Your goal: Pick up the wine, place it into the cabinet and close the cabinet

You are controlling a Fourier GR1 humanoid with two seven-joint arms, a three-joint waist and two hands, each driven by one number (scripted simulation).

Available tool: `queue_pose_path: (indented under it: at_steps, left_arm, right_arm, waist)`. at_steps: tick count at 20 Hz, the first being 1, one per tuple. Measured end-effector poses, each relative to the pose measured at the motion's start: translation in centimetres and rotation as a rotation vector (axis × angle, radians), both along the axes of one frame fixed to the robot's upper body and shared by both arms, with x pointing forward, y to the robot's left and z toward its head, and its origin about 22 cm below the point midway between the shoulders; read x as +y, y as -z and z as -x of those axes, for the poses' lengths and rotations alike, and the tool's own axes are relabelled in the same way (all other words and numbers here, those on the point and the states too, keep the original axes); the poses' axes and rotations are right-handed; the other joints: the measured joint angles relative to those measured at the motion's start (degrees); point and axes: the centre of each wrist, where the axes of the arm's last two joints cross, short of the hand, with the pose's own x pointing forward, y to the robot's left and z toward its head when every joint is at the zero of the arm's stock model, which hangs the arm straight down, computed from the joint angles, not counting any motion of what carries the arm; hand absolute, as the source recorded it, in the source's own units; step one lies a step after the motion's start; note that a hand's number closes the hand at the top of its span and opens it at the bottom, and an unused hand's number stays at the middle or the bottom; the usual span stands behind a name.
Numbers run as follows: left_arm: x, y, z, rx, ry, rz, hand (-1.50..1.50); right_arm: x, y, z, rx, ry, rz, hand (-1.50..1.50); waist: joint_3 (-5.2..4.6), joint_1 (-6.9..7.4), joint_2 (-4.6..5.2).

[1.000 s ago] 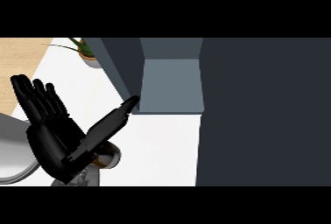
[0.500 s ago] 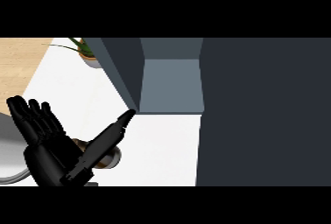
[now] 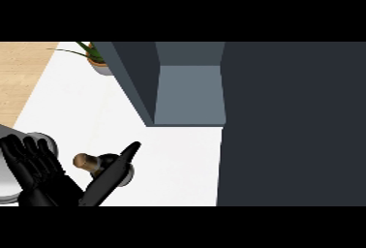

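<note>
Your left hand (image 3: 43,177) is lying open, holding nothing, beside the wine (image 3: 100,164) standing on the tabletop (image 3: 172,160) below the open cabinet (image 3: 187,94).

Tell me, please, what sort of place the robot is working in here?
Most likely a kitchen: a white counter carries an open grey cabinet, a corked wine bottle beside the left hand, and a potted plant at the back, next to a wooden surface.

The counter (image 3: 164,155) looks smooth, white and matt. At ten o'clock the floor (image 3: 22,77) looks like pale wood. The cabinet (image 3: 286,121) is dark grey, flat and dull. The left hand (image 3: 43,174) looks like shiny black plastic. The wine (image 3: 100,164) has a brown, cork-like top.
</note>
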Motion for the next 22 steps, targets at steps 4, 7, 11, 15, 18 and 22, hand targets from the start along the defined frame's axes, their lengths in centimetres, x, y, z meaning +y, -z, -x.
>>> queue_pose_path:
  at_steps: [4, 7, 11, 15, 18, 22]
  left_arm:
    - [0.3, 1.5, 1.0, 0.031, -0.006, 0.003, -1.5]
    - [0.7, 2.2, 1.5, 0.048, -0.017, 0.013, -1.5]
    - [1.5, 3.3, 2.2, 0.068, -0.031, 0.025, -1.5]
    - [1.9, 4.4, 2.3, 0.086, -0.044, 0.037, -1.5]
    - [1.7, 5.5, 2.3, 0.1, -0.055, 0.054, -1.5]
    - [2.1, 7.1, 2.8, 0.121, -0.063, 0.063, -1.5]
  right_arm:
    - [0.1, -0.2, -0.1, -0.003, 0.006, 0.005, -1.5]
    - [0.0, -0.3, -0.1, -0.007, 0.007, 0.009, -1.5]
    - [0.4, -0.4, -0.4, -0.012, 0.002, -0.002, -1.5]
    - [0.4, -0.2, -0.4, -0.017, 0.006, 0.003, -1.5]
    - [0.4, -0.4, -0.3, -0.013, 0.003, 0.011, -1.5]
    - [0.0, -0.4, -0.2, -0.006, 0.009, 0.015, -1.5]
  waist:
    - [-0.03, 0.03, 0.01]
    - [-0.04, 0.03, -0.01]
    - [-0.08, 0.15, -0.04]
    - [-0.11, 0.24, -0.06]
    - [-0.13, 0.29, -0.08]
    - [-0.11, 0.33, -0.11]
